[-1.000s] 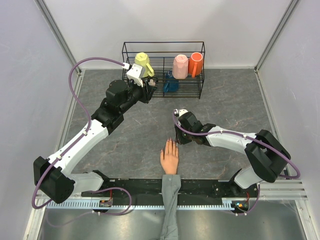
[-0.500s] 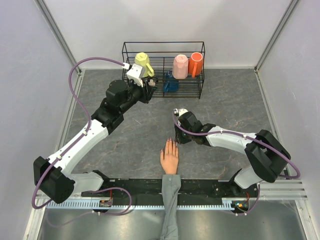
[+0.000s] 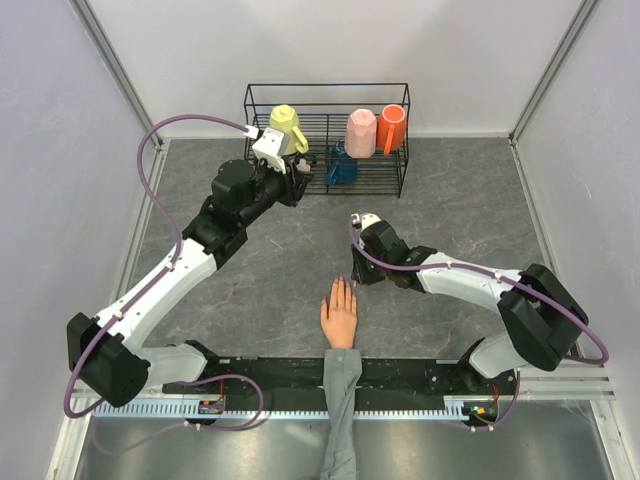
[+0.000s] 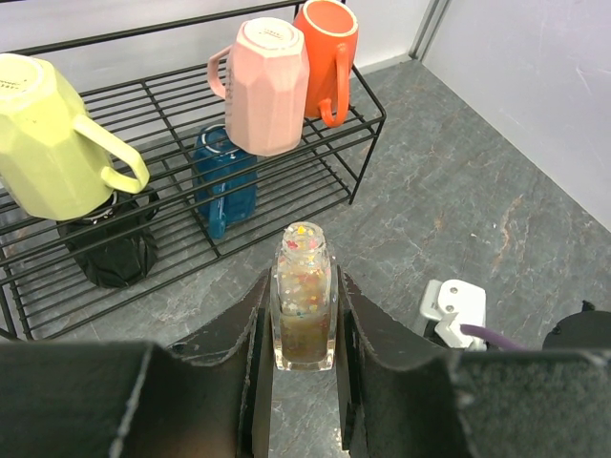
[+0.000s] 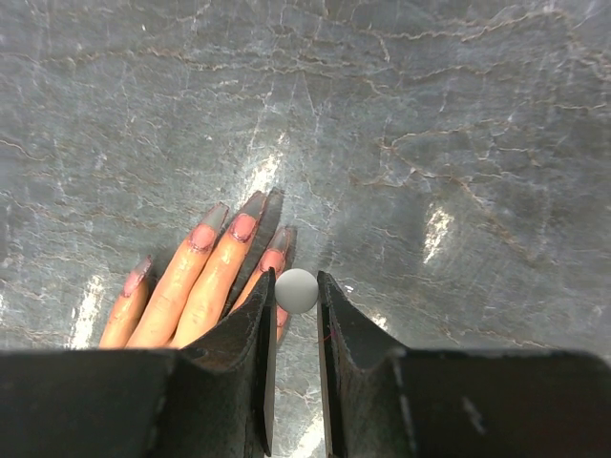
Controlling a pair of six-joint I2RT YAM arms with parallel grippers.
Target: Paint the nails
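A peach mannequin hand (image 3: 340,315) in a grey sleeve lies palm down at the near edge, fingers pointing away. In the right wrist view its long nails (image 5: 242,226) look pinkish with darker tips. My right gripper (image 5: 296,286) hovers just right of the fingertips, shut on a round grey polish brush cap (image 5: 297,290) seen end-on; the brush below is hidden. It shows in the top view just beyond the hand, right gripper (image 3: 358,278). My left gripper (image 4: 304,279) is shut on an uncapped glitter polish bottle (image 4: 304,310), held upright near the rack, left gripper (image 3: 290,180).
A black wire rack (image 3: 326,135) stands at the back with a yellow mug (image 3: 287,127), a pink mug (image 3: 360,132), an orange mug (image 3: 392,127) and a blue one (image 3: 342,168). A black mug (image 4: 113,250) lies on its lower shelf. Walls close in both sides.
My right arm has shifted very slightly to the right beside the fingertips. The left arm and the bottle have stayed put.
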